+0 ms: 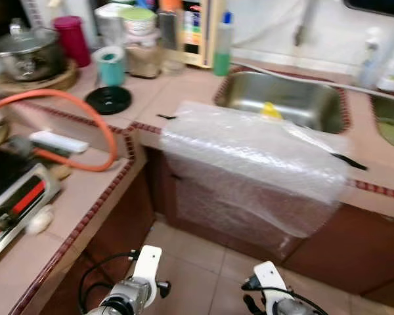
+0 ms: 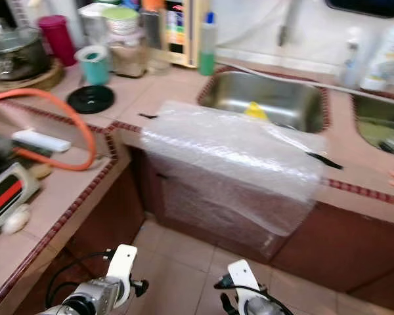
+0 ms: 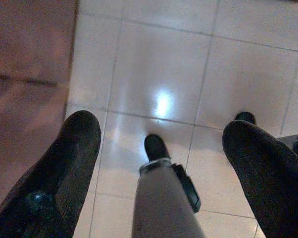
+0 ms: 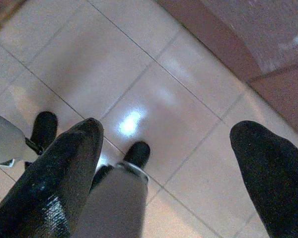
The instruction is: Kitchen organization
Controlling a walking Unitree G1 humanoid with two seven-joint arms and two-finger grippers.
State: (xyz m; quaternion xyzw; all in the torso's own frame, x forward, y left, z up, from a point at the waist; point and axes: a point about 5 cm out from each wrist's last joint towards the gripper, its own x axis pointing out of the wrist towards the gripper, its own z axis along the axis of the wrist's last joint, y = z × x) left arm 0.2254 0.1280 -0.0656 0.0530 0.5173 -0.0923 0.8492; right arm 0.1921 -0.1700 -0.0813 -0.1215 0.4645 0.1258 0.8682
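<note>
A bubble wrap sheet [image 1: 249,164] was draped over the counter [image 1: 177,95] edge in front of the sink [image 1: 282,98], hanging down the cabinet, probably left there to be cleared. Both arms were hung low over the floor [image 3: 159,64], moving. The left gripper [image 3: 159,148] and right gripper [image 4: 164,163] were spread apart, nothing grasped, well apart from the sheet.

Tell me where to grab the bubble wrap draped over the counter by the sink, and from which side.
Probably the hanging lower edge of the bubble wrap, from the front. The sheet lies over the counter edge and falls down the cabinet face, so that free edge can be pinched between two fingers. Both grippers, left and right, hang open above the floor.
</note>
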